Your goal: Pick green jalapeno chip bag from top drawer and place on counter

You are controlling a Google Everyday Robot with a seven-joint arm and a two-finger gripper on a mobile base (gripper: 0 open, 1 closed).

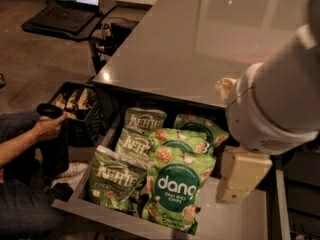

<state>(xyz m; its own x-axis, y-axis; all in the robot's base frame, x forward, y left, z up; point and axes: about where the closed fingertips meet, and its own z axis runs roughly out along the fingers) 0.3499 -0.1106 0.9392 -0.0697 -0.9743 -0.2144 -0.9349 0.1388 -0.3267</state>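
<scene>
While the wide, shallow grey top drawer point(240, 219) stands open along the bottom of the frame, its bare matte floor is seen at lower right. The glossy, crinkly olive green jalapeno chip bag point(116, 178), marked with white Kettle lettering, is recorded lying in the drawer's front left part. It is overlapped on its right by a brighter green dang bag point(177, 189). Two more olive Kettle bags point(134, 145) and two more dang bags point(200, 126) are noted behind these.

The cream-coloured gripper point(243, 176) is held at lower right over the drawer's right part, just beside the front dang bag and apart from the jalapeno bag, under a bulky white arm housing point(272, 109). It is spread open.

At mid left, a person's hand point(49, 128) is seen by a black crate point(80, 104). Further back, the glossy grey-brown counter point(200, 44) fills the upper centre. A black laptop point(75, 4) is noted at upper left.
</scene>
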